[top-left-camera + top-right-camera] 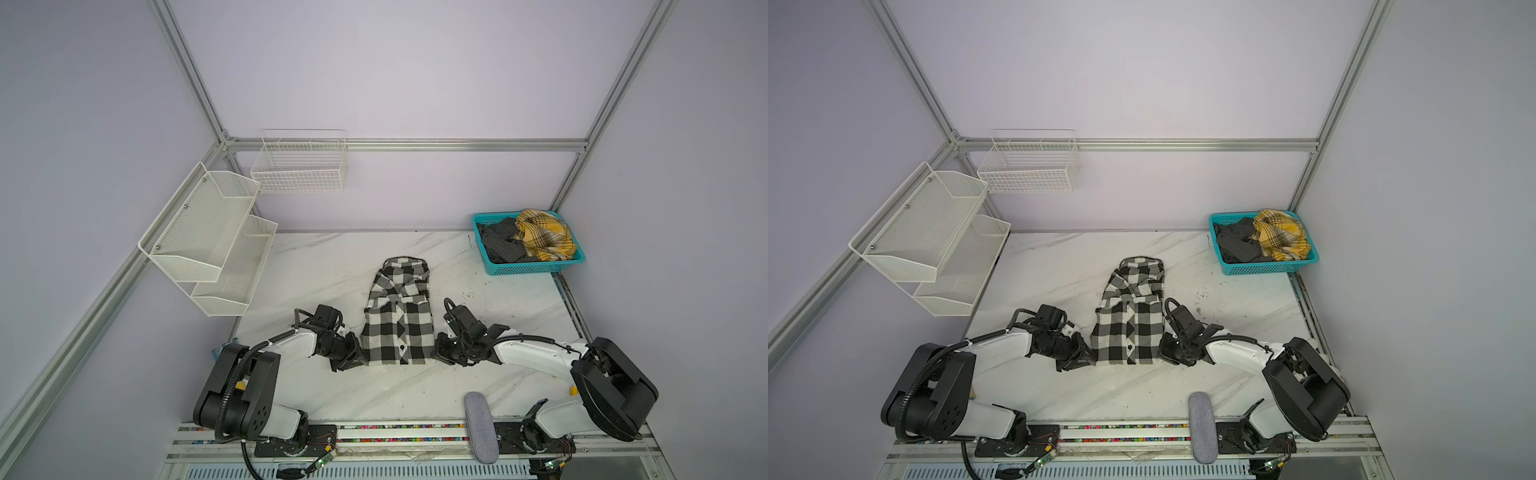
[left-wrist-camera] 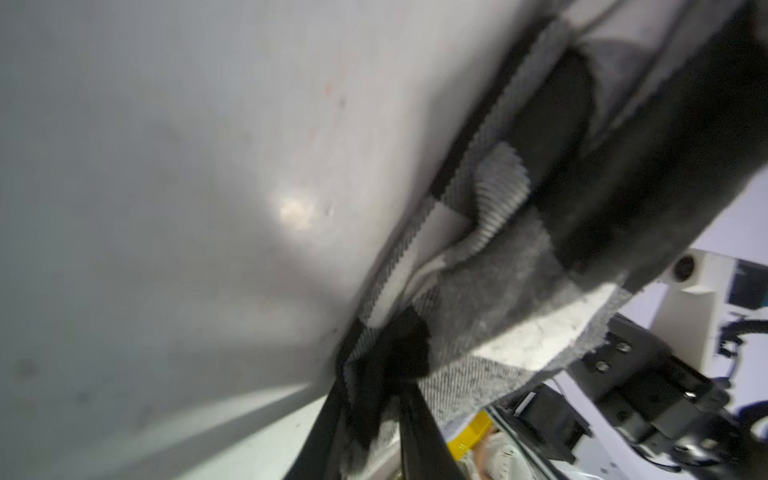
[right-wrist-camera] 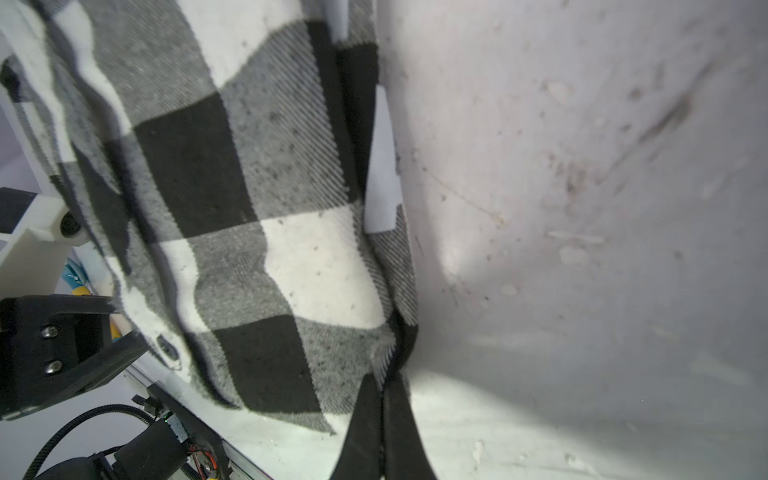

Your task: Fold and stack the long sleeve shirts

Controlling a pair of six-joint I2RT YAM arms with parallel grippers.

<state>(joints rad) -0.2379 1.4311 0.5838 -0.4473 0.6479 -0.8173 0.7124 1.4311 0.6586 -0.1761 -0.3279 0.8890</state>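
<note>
Shows, in both top views, checked shirt (image 1: 397,328) lying flat mid-table (image 1: 316,266), folded lengthwise into a narrow strip, collar end far from the arm bases, hem end near, one dark button (image 1: 402,347) showing nr the hem. Has right gripper (image 1: 435,353) down at the hem's right corner and left gripper (image 1: 362,356) at the left corner, both low on the table w/ the cloth btwn them. In right wrist view: right gripper (image 3: 388,380) clenched, fingers (image 3: 361,428) pinching the hem corner of the checked shirt (image 3: 249,208), cloth bunched at the tips, white patch (image 3: 382,166) along the folded edge. In left wrist view: left gripper (image 2: 374,386) w/ a black corner of the checked shirt (image 2: 478,316) btwn its fingers (image 2: 419,432), fingers a bit apart. Can't tell if gripping or released, too blurred. At far right corner of table: teal basket (image 1: 536,269) holding yellow plaid shirt (image 1: 544,235) beside dark grey shirt (image 1: 498,245), both crumpled, well apart from the checked one. On left wall: white mesh shelf (image 1: 199,232), wire basket (image 1: 299,166) near it.
</note>
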